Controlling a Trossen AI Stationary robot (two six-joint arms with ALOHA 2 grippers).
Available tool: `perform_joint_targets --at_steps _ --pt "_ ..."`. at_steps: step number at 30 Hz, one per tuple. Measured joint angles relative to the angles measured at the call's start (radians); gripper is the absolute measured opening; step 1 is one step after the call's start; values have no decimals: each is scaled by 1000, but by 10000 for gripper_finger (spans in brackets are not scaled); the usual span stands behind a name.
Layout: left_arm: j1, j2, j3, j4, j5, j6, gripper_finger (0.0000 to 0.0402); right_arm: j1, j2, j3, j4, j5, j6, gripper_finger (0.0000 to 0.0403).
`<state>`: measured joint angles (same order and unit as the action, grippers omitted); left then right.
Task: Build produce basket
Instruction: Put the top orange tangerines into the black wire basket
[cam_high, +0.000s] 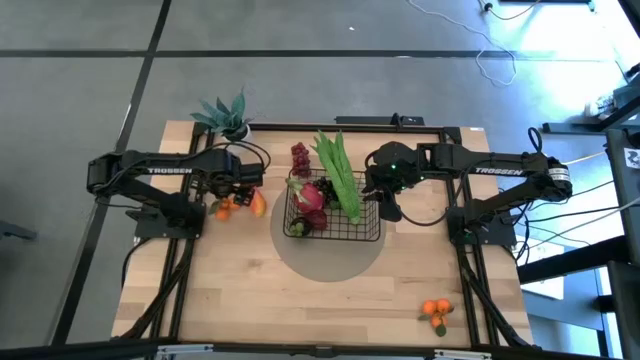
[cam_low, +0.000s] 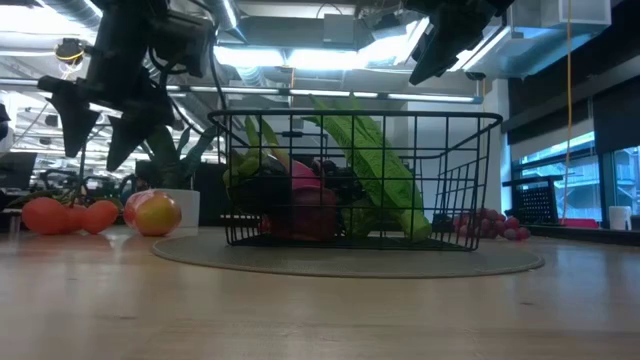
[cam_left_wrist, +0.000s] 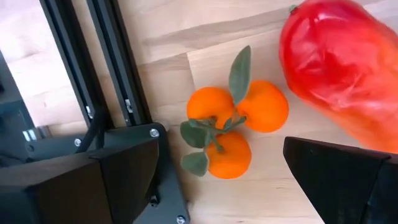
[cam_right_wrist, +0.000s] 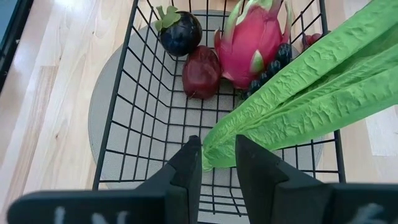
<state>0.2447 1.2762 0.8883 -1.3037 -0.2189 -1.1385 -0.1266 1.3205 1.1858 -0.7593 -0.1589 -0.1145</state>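
High view: the basket (cam_high: 335, 212) sits on a grey round mat (cam_high: 330, 262) at table centre, already holding a dragon fruit (cam_high: 312, 195), dark fruits and long green pods (cam_high: 340, 175) that lean over its far rim. A red grape bunch (cam_high: 300, 156) lies on the table just beyond the basket. The left gripper (cam_high: 238, 195) hovers over a mango (cam_high: 258, 203) and a cluster of small oranges (cam_high: 224, 208) left of the basket. The right gripper (cam_high: 388, 208) stands at the basket's right edge. A second orange cluster (cam_high: 436, 312) lies well apart near the front right corner

Low view: the left gripper (cam_low: 100, 125) hangs above the table, fingers spread, clear of the mango (cam_low: 155, 213) and the oranges (cam_low: 62, 215) beneath. The basket (cam_low: 355, 180) shows the pods (cam_low: 380, 175) propped inside

Left wrist view: the small oranges (cam_left_wrist: 233, 121) lie directly between the wide-open fingers (cam_left_wrist: 339, 171), the mango (cam_left_wrist: 345, 68) just beside them. Nothing is held

Right wrist view: the right gripper (cam_right_wrist: 217, 163) has its fingers narrowly parted, and the end of the pods (cam_right_wrist: 298, 102) shows through the gap from well below; they do not pinch it

Judgement: loading is partway done. The step in hand appears to be picking the oranges with the left arm; that calls for a straight descent and closing on the cluster without nudging the mango
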Motion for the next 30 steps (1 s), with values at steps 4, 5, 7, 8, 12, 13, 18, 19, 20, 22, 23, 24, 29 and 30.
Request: perform_joint_targets --at_steps 4,5,7,8,12,13,18,19,20,22,23,24,29,30 --pt "-4 0 0 5 -28 15 335 0 0 0 0 0 0 84" --pt "-3 0 0 7 -45 25 335 0 0 0 0 0 0 84" --pt "-3 0 0 7 -67 31 335 0 0 0 0 0 1 84" --pt "-4 0 0 7 -73 24 335 0 0 0 0 0 1 84" --pt "-3 0 0 7 -84 1 335 0 0 0 10 0 1 84" --pt "-3 0 0 7 -76 14 335 0 0 0 15 0 1 84" --pt "-3 0 -2 8 -52 19 335 0 0 0 33 1 1 84" --pt "-3 0 -5 10 -51 8 335 0 0 0 34 1 1 84" --pt "-3 0 -12 14 -47 -8 335 0 0 0 37 1 1 84" --pt "0 0 -33 21 -21 -50 335 0 0 0 38 1 1 84" --pt "0 0 -48 30 -5 -63 335 0 0 0 38 1 1 84" --pt "-1 0 -65 40 6 -71 335 0 0 0 38 1 1 84" --pt "-1 0 -115 101 3 -83 335 0 0 0 38 1 1 84" --pt "-1 0 -122 111 -1 -83 334 0 0 0 38 1 1 84"
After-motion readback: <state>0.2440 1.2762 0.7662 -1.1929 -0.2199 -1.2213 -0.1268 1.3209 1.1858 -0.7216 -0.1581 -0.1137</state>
